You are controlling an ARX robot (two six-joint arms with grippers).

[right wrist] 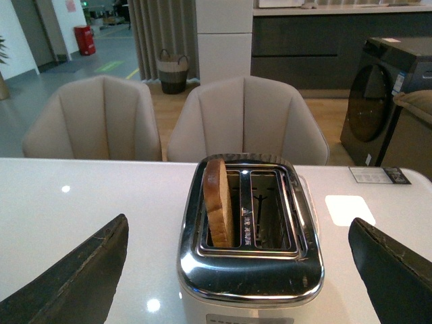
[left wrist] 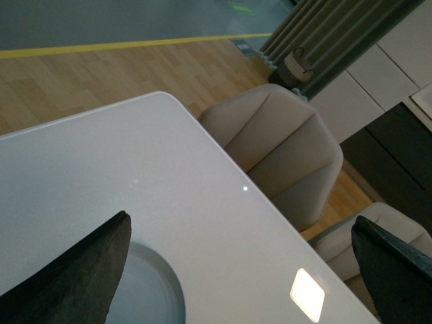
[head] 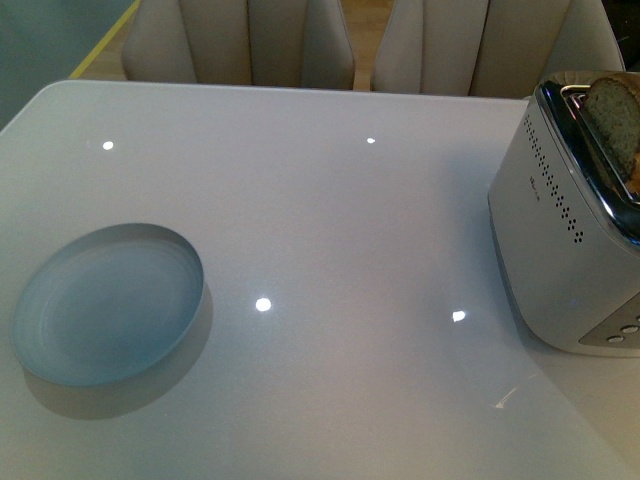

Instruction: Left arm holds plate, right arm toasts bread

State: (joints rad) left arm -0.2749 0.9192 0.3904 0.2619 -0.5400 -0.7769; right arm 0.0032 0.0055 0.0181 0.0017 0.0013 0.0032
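The pale blue-grey plate (head: pixel 105 305) lies empty on the white table at the front left. A part of it shows in the left wrist view (left wrist: pixel 152 290) beside one finger. My left gripper (left wrist: pixel 243 273) is open and empty above the table next to the plate. The bread slice (right wrist: pixel 218 201) stands upright in one slot of the silver toaster (right wrist: pixel 250 256), sticking out of the top. It also shows in the front view (head: pixel 615 120) at the far right. My right gripper (right wrist: pixel 239 270) is open and empty, its fingers wide on either side of the toaster. Neither arm shows in the front view.
The toaster (head: pixel 565 230) stands at the table's right edge; its second slot is empty. Beige chairs (head: pixel 240 40) stand along the far side of the table. The table's far corner and edge (left wrist: pixel 162 98) show in the left wrist view, with wooden floor beyond.
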